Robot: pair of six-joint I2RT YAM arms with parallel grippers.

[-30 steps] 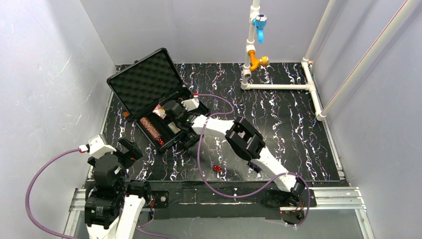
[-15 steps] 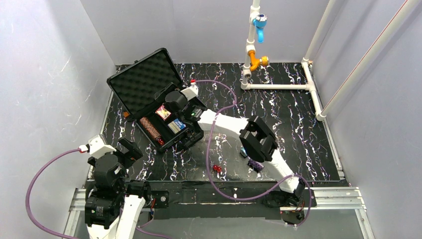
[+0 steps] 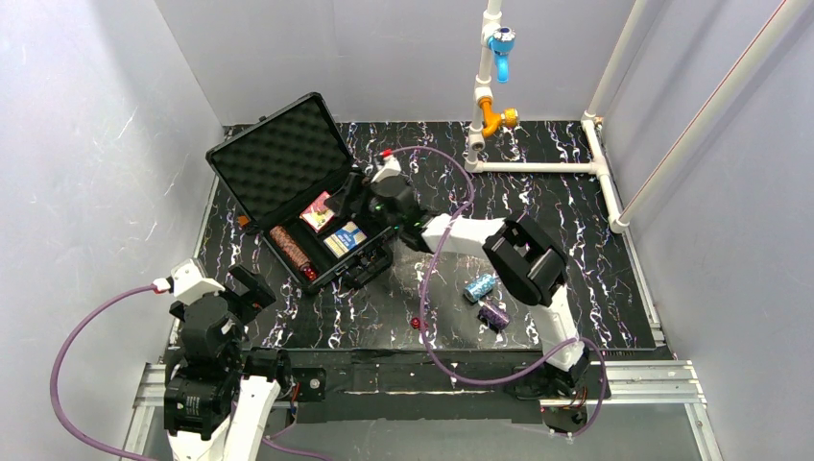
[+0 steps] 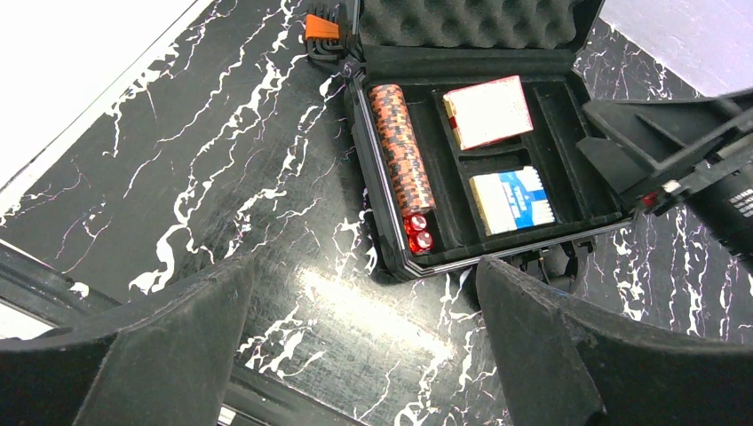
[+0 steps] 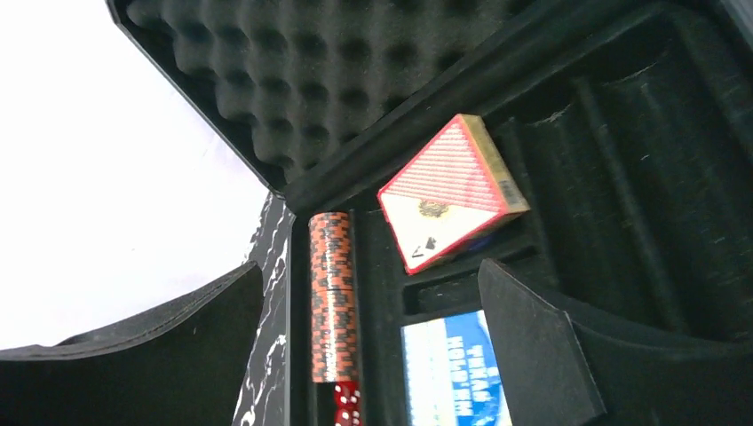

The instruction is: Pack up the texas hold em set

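The black case (image 3: 261, 169) lies open at the table's left, its foam lid raised. In it lie a brown chip stack (image 3: 291, 248), two red dice (image 4: 418, 232), a red card box (image 3: 318, 211) sitting askew, and a blue card box (image 3: 345, 237). My right gripper (image 3: 368, 213) is open and empty over the case's right side; the right wrist view shows the red box (image 5: 448, 191), blue box (image 5: 455, 371) and brown stack (image 5: 333, 293). A blue chip stack (image 3: 479, 286), a purple one (image 3: 494, 315) and red dice (image 3: 417, 324) lie on the table. My left gripper (image 3: 242, 288) is open, near the case's front.
A white pipe frame (image 3: 538, 167) with blue and orange fittings stands at the back right. White walls close in the left, back and right. A metal rail runs along the near edge. A black cable bundle with an orange strap lies by the case's corner.
My right arm has risen a little and shifted right over the case, showing more of the red and blue card boxes and the blue and purple chip stacks on the table. The left arm is still.
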